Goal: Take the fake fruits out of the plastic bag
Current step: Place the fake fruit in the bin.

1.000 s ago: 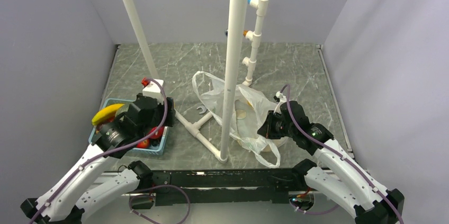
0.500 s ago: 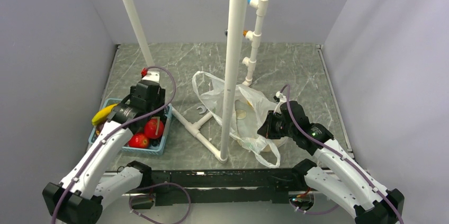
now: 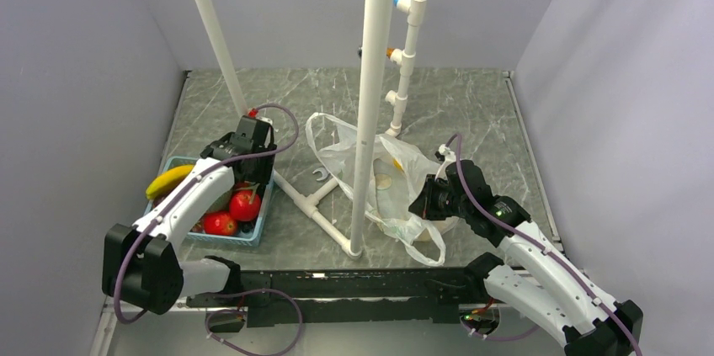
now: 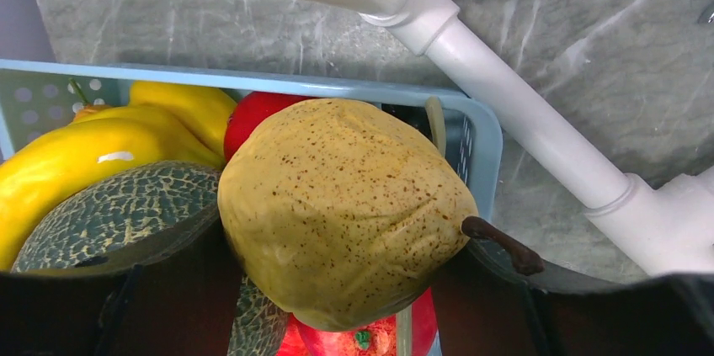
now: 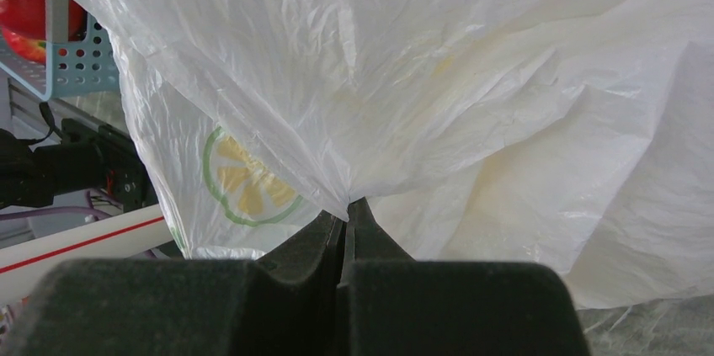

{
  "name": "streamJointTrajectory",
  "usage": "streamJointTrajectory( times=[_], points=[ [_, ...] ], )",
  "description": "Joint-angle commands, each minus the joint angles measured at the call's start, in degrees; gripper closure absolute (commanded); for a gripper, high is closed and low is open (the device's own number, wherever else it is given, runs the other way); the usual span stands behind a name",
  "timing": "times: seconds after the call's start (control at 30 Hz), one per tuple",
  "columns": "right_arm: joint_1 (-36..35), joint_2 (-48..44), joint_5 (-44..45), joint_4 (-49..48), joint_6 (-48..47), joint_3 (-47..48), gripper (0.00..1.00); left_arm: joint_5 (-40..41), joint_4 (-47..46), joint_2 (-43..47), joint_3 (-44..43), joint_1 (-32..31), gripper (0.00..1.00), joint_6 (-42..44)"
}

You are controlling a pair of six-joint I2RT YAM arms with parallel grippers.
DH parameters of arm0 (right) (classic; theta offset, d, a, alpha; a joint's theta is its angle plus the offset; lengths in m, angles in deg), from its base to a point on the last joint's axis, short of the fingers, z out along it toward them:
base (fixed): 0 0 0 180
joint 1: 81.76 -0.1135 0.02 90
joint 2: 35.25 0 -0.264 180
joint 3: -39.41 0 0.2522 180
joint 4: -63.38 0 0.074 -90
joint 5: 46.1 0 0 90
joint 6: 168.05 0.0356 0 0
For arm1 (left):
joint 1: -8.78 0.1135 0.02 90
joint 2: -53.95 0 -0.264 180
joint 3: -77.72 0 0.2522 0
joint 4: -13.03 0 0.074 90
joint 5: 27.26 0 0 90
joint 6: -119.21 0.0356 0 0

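1. The left gripper (image 4: 341, 276) hung over the far right corner of the light-blue basket (image 4: 278, 85). Its fingers were clamped on either side of a speckled tan pear (image 4: 337, 179), whose stem pointed right.
2. The right gripper (image 5: 345, 221) had its jaws pressed together on a fold of the plastic bag (image 5: 438, 78). The bag lay crumpled right of centre on the table (image 3: 471, 103), between the white pipe frame (image 4: 522, 120) and the right arm.
3. The step in hand was judged to be setting the pear into the basket. It would be done best by lowering the fruit close to the pile before the fingers parted, because a round fruit dropped from height onto heaped fruit could roll over the rim.
4. The pipe frame ran just beside the basket's right wall, so the descent should stay inside that wall.
5. The pinch on the bag was best held firm, so that the bag's mouth would stay reachable.
6. Count:
   - one bag and one basket;
   - one pear, in the grip;
   - in the basket, one green melon (image 4: 118, 204), apparently two yellow bananas (image 4: 93, 154), and at least three red fruits (image 3: 244, 204).
7. A pale round shape showed through the bag's film. How many fruits were in the bag could not be told.
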Motion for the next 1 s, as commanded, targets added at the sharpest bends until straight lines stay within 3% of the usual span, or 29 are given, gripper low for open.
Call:
streamJointTrajectory(
  times=[0.0, 0.2, 0.7, 0.97],
  points=[
    [-0.2, -0.6, -0.8, -2.4, -0.2, -0.3, 1.00, -2.4, 2.4, -1.0, -1.1, 0.2, 0.57, 0.4],
    [-0.2, 0.0, -0.8, -2.6, -0.3, -0.4, 1.00, -4.7, 4.6, -0.2, -0.3, 0.2, 0.51, 0.5],
    [-0.2, 0.3, -1.2, -3.3, -0.1, -1.1, 1.00, -4.8, 7.6, 0.7, -1.2, 0.2, 0.17, 0.9],
    [-0.2, 0.3, -1.3, -3.7, 0.1, -1.5, 1.00, -4.7, 9.2, 2.5, -3.9, 0.2, 0.11, 0.8]
  ],
)
